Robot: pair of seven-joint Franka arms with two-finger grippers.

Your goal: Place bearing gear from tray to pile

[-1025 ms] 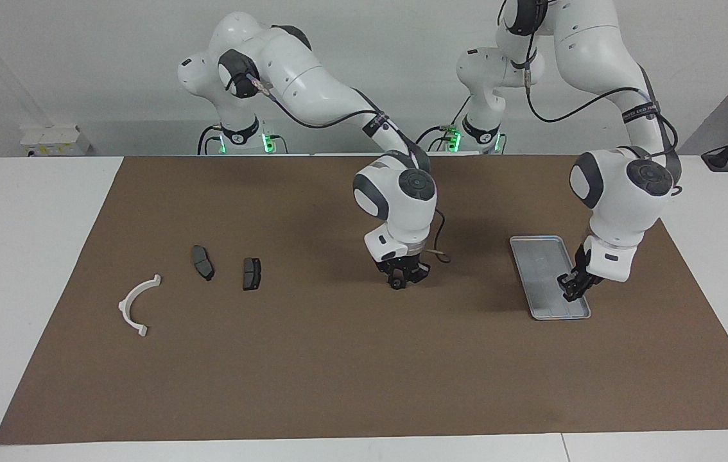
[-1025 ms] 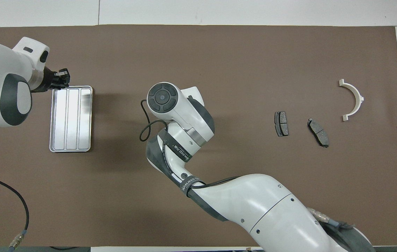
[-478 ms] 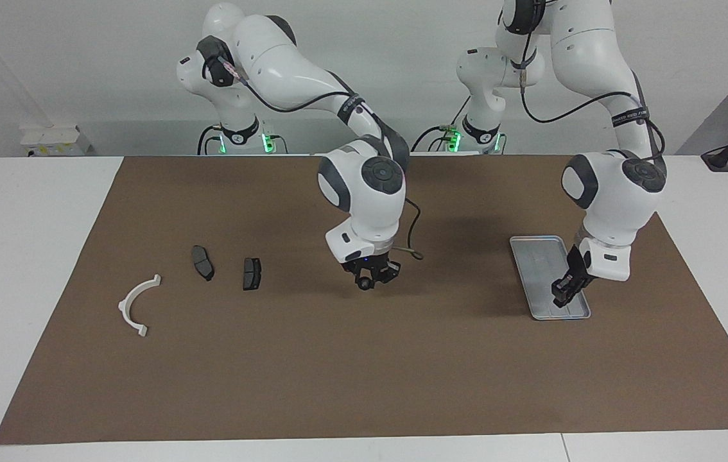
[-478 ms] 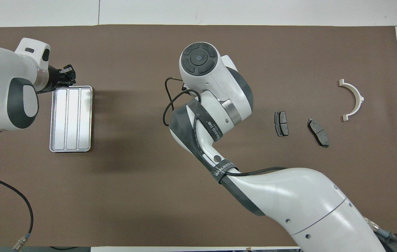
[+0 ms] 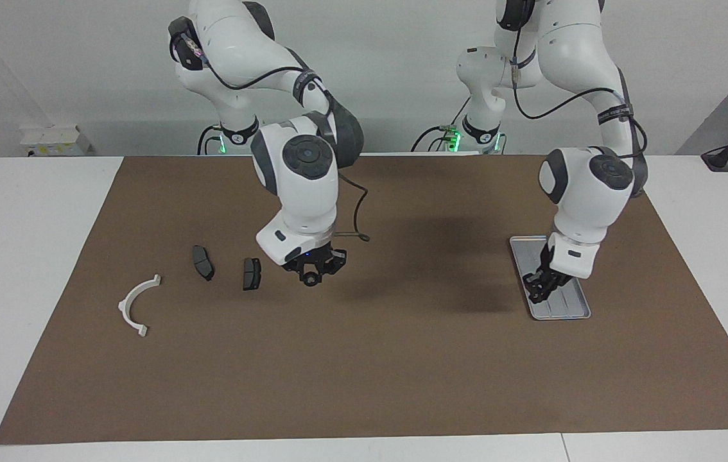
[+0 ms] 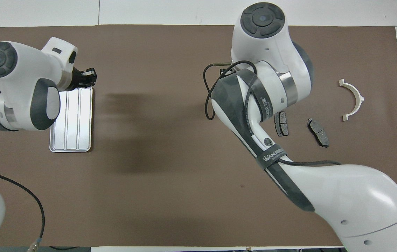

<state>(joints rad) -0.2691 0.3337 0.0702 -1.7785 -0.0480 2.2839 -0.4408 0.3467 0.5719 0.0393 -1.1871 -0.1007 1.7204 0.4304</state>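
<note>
Since a second ago your right gripper (image 5: 311,277), clamped on the bearing gear (image 5: 310,280), neared the pile (image 5: 251,273); left gripper (image 5: 538,290), fingers together, over the tray (image 5: 579,308); early release rolls it away.

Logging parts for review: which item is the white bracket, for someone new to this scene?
Start at the brown mat and go to the right arm's end of the table. There, beside two dark grey plates, lies the white bracket: the only pale, half-ring-shaped part.
</note>
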